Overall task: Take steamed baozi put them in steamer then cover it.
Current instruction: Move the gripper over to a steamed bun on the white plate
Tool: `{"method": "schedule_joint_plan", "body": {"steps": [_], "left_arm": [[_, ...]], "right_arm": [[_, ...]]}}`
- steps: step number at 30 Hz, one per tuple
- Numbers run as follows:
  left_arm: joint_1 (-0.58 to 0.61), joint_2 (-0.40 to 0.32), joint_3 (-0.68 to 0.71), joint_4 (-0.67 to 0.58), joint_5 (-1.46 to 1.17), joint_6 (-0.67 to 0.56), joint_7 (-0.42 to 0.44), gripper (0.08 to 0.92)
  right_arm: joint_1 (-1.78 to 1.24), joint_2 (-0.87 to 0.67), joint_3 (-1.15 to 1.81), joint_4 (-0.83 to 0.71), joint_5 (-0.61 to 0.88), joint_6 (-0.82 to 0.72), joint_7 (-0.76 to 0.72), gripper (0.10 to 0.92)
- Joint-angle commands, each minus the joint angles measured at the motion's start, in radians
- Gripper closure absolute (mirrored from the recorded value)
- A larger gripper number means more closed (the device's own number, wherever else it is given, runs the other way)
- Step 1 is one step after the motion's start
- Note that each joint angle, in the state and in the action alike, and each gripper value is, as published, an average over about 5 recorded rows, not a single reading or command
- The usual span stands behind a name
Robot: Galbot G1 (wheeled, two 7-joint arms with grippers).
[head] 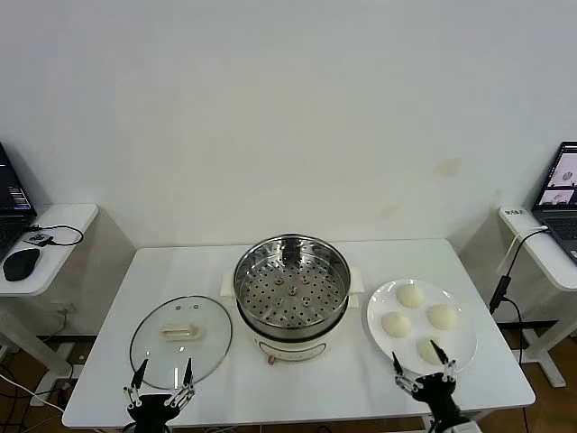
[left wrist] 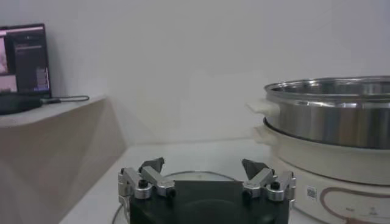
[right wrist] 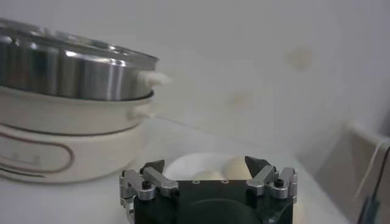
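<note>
- Resting at the near table (head: 297, 397) edge, the left gripper (head: 160, 383) has its jaws spread wide and holds nothing.
- Glass lid (head: 180, 330) lies flat just beyond the left gripper, handle up.
- Right gripper (head: 424, 368) sits at the near edge too, jaws wide, empty.
- Plate (head: 460, 347) lies directly ahead of the right gripper, carrying four buns (head: 411, 295); the nearest bun is just past its fingertips.
- Steamer (head: 291, 285) stands uncovered and empty on its pot base (head: 293, 343), between the two grippers and farther back.
</note>
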Motion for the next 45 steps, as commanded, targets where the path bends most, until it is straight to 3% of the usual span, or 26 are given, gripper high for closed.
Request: {"method": "schedule_joint_plan", "body": {"steps": [1, 10, 19, 26, 32, 45], "left_arm": [[0.004, 0.002, -0.008, -0.004, 0.067, 0.016, 0.011, 0.177], [0.005, -0.006, -0.019, -0.017, 0.146, 0.102, -0.01, 0.177], [0.018, -0.01, -0.031, -0.028, 0.161, 0.124, -0.018, 0.177], [0.026, -0.012, -0.035, -0.026, 0.159, 0.12, -0.026, 0.177], [0.027, -0.008, -0.046, -0.025, 0.16, 0.122, -0.027, 0.177], [0.012, 0.005, -0.063, -0.017, 0.161, 0.128, -0.025, 0.177]], "right_arm": [[0.161, -0.258, 0.081, -0.053, -0.262, -0.055, -0.056, 0.203], [0.407, -0.553, -0.111, -0.201, -0.27, -0.126, -0.311, 0.203], [0.939, -0.734, -0.654, -0.409, -0.118, -0.157, -0.569, 0.203], [1.334, -0.712, -1.099, -0.587, -0.035, -0.141, -0.775, 0.203], [1.483, -0.664, -1.289, -0.694, -0.006, -0.106, -0.885, 0.202], [1.518, -0.488, -1.371, -0.87, -0.036, -0.072, -0.866, 0.203]]}}
